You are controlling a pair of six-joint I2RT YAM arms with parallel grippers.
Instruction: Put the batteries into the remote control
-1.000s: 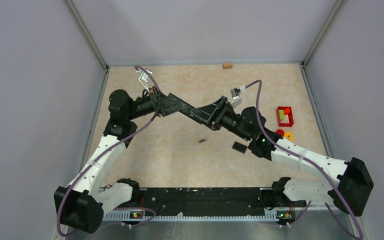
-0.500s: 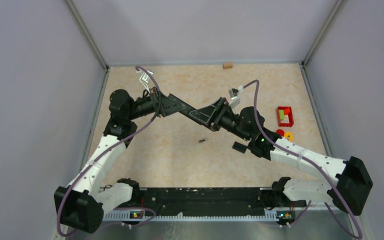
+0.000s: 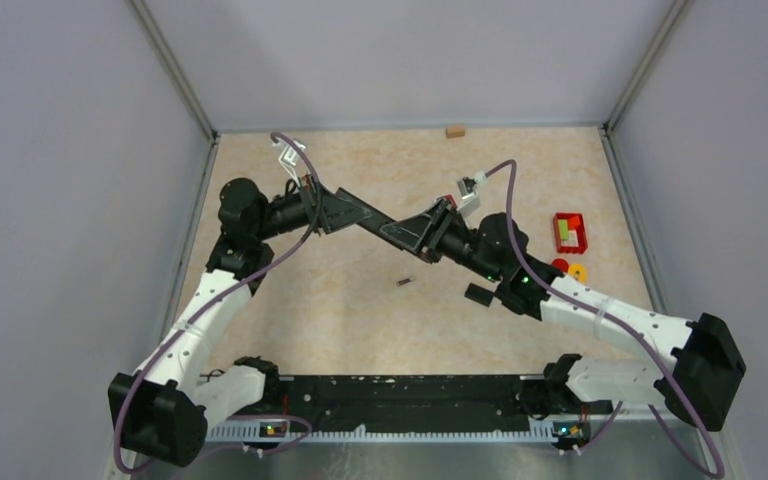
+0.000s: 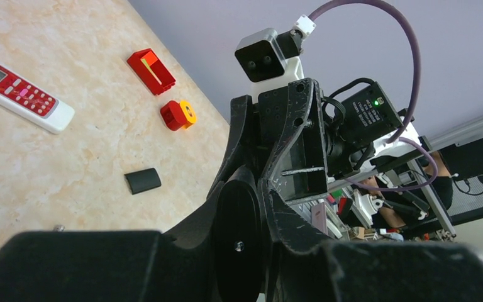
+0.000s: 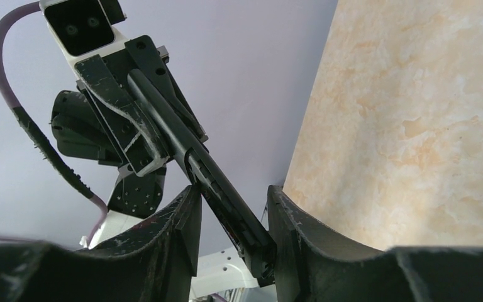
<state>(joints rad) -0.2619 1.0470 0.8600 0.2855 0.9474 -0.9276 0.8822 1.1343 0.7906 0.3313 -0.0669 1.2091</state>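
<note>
The step in hand looks like a two-arm hold of the remote control [image 5: 239,229], not yet any loading. The left gripper [image 5: 163,145] has its fingers clenched on one end of the dark, slim body and holds it in the air above the middle of the desk [image 3: 340,320]. The right gripper [image 5: 234,192] has its fingers standing apart on either side of the free end, with a gap showing on at least one side, so it has no firm hold. Neither gripper carries a battery. The one battery [image 3: 405,282] in sight lies on the desk just below centre of the top view. A small black piece [image 3: 477,294], probably the compartment cover, lies to its right. Next, the right fingers need to pinch the remote squarely without twisting it. Then one arm must be free to fetch the battery.
</note>
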